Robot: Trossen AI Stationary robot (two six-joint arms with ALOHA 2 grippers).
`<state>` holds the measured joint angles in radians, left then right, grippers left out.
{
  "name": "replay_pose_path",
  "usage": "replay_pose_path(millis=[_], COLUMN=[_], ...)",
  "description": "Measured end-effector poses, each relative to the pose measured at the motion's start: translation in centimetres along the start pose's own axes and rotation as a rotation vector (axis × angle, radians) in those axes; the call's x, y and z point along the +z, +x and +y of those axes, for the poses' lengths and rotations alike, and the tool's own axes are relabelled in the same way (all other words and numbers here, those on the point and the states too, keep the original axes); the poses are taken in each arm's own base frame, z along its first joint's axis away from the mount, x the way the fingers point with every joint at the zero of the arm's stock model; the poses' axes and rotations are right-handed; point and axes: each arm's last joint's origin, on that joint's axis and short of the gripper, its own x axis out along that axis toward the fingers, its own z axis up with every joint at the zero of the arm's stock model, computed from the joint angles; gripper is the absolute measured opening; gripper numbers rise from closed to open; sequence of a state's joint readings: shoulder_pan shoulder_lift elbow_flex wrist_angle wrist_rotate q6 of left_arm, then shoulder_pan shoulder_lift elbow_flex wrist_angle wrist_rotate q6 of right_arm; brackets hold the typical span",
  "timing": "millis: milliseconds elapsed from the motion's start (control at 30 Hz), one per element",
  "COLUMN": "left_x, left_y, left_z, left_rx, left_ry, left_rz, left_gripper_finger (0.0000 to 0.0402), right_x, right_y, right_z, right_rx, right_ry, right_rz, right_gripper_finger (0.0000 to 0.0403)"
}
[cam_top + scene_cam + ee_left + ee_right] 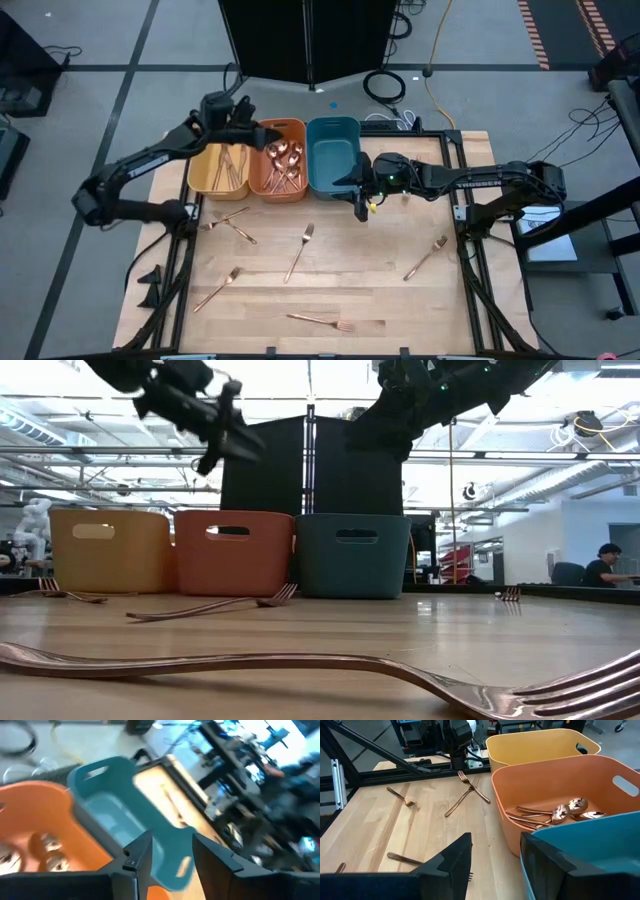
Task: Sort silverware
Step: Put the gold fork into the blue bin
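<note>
Nearest the low camera lies a slim copper-coloured metal fork (300, 665), flat on the pale wooden worktop (380, 300). More copper forks (300, 250) lie scattered across the worktop, two of them crossed near the yellow bin. Copper spoons (570, 810) sit in the orange plastic bin (280, 165); further copper pieces, apparently knives, rest in the yellow plastic bin (220, 170); the teal plastic bin (332, 150) appears empty. Left gripper (262, 133) hangs above the orange bin, jaws apart, holding nothing. Right gripper (361, 206) hovers just beside the teal bin's near wall, jaws apart, empty. Judgement: each fork is stiff, light and slippery, lying flush; grasp across the narrow handle near mid-length, jaws pressed close to the wood.
</note>
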<state>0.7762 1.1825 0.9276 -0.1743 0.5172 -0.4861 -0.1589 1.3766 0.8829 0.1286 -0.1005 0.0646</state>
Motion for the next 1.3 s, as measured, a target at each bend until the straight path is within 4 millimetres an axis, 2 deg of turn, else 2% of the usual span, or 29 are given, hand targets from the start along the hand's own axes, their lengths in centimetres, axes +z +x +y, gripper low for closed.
replay_pose_path(millis=[100,233,333,467,767,933,1100,1200,1300], left_x=[-0.7,-2.8,-4.8,-7.7,-12.6,-15.3,-19.4,-21.0,-21.5], left_y=[-0.9,-1.2,-0.7,1.0,4.5,5.7,7.5,7.6,6.5], left_z=[-2.5,-5.3,-7.2,-9.0,-10.9,-12.0,-12.5,-12.5,-12.1], left_rx=[-0.015,-0.007,-0.008,0.034,-0.005,0.020,0.119,0.170,0.294], left_ry=[0.118,0.256,0.345,0.424,0.537,0.444,0.366,0.362,0.389], left_rz=[-0.016,0.036,0.116,0.222,0.425,0.507,0.604,0.675,0.793], left_gripper_finger=[0.0134,0.0135,0.0135,0.0135,0.0135,0.0135,0.0135,0.0135,0.0135], right_x=[0.0,0.0,0.0,0.0,-0.1,-1.0,-1.9,-2.3,-2.6], right_y=[0.0,0.0,0.0,0.0,0.0,0.0,-0.1,-0.1,-0.2], right_z=[0.0,0.0,0.0,0.0,0.0,0.2,0.7,1.3,2.2], right_rx=[0.000,-0.001,-0.001,-0.001,-0.001,0.009,0.023,0.039,0.064], right_ry=[-0.012,-0.042,-0.062,-0.076,-0.078,-0.071,-0.070,-0.075,-0.078], right_rz=[0.000,0.000,0.000,0.000,0.015,0.098,0.191,0.226,0.259], right_gripper_finger=[0.0160,0.0160,0.0160,0.0160,0.0160,0.0160,0.0160,0.0160,0.0160])
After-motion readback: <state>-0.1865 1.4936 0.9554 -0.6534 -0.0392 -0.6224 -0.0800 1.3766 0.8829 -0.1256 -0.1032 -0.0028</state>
